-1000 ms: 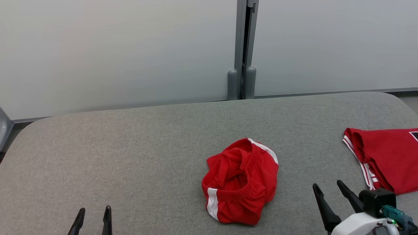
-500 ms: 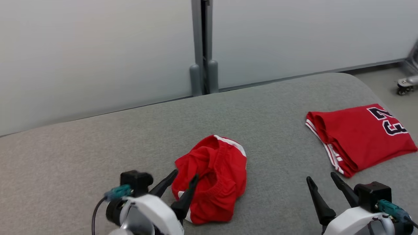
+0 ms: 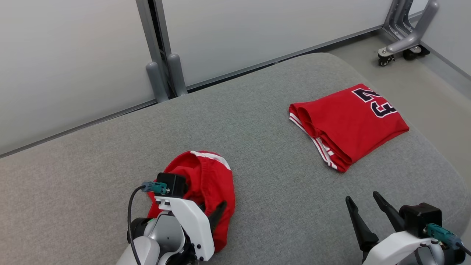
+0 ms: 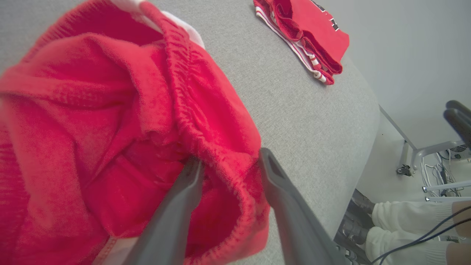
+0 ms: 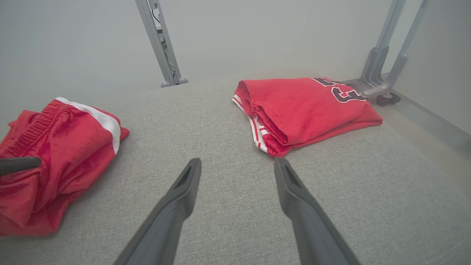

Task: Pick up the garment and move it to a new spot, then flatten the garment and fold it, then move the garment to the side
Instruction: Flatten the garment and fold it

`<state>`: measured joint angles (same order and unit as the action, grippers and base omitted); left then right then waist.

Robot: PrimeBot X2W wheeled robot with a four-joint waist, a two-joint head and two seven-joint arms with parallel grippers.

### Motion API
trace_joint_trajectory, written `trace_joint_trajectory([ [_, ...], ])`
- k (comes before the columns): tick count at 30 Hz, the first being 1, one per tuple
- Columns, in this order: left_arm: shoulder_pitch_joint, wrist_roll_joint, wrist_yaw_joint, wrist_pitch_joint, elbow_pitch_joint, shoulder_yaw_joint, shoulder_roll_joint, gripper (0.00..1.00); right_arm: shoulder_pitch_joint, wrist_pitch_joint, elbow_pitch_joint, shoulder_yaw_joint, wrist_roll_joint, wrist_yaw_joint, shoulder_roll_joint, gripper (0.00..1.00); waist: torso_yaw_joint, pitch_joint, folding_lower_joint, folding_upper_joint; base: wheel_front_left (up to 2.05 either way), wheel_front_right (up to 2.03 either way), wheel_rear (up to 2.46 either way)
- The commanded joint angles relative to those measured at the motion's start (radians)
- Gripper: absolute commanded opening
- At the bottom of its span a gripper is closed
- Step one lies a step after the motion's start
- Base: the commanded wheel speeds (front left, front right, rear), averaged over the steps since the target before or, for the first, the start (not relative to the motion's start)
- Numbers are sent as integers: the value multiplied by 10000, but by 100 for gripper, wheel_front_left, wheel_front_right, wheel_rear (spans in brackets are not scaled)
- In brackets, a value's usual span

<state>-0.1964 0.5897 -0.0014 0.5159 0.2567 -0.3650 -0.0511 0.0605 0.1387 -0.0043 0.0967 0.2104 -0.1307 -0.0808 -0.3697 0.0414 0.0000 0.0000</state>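
Observation:
The garment (image 3: 211, 176) is a crumpled pair of red shorts with white side stripes, lying at the near left of the grey padded table (image 3: 265, 184). My left gripper (image 3: 209, 208) is pushed into it from the near side. In the left wrist view the garment (image 4: 110, 92) lies close up, and my left gripper (image 4: 229, 158) stands open astride its elastic waistband, one finger inside the opening and one outside. My right gripper (image 3: 362, 197) hovers open over bare table at the near right, holding nothing. Its wrist view has my left gripper (image 5: 237, 161) and the garment (image 5: 55, 140) at the left.
A folded red jersey (image 3: 349, 125) with dark numbers lies at the far right of the table, near its rounded edge. A grey post (image 3: 162, 73) and pale wall panels stand behind. A wheeled stand foot (image 3: 404, 40) is on the floor. A person's legs (image 4: 401, 221) are beside the table.
The head camera has turned to the right. My left arm has come up to the garment and slid one finger into its opening, the jaws narrowing a little. The right gripper has also moved.

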Motion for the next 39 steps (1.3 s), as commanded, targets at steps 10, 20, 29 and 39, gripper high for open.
trace_joint_trajectory([
  [10, -1588, 935, -949, -2411, -1430, -743, -4, 0, -215, -91, 128, 87, 1, -2, -71, 100, 300, 3, 0, 0, 0, 0, 0],
  [20, -2783, 2100, -301, -4371, -3115, -1840, -175, 0, -130, 48, 68, 206, 17, -2, -164, 100, 1196, -229, 0, 0, 0, 0, 0],
  [29, 862, 2168, 965, -3855, -1347, -1901, -1837, 0, -25, 190, -41, 204, 58, -2, -193, 100, 2171, -86, 0, 0, 0, 0, 0],
  [39, 2165, 4193, 678, -2183, -1409, -1840, -1727, 100, -119, 216, -55, 197, 52, -2, -128, 100, 2627, 37, 0, 0, 0, 0, 0],
])
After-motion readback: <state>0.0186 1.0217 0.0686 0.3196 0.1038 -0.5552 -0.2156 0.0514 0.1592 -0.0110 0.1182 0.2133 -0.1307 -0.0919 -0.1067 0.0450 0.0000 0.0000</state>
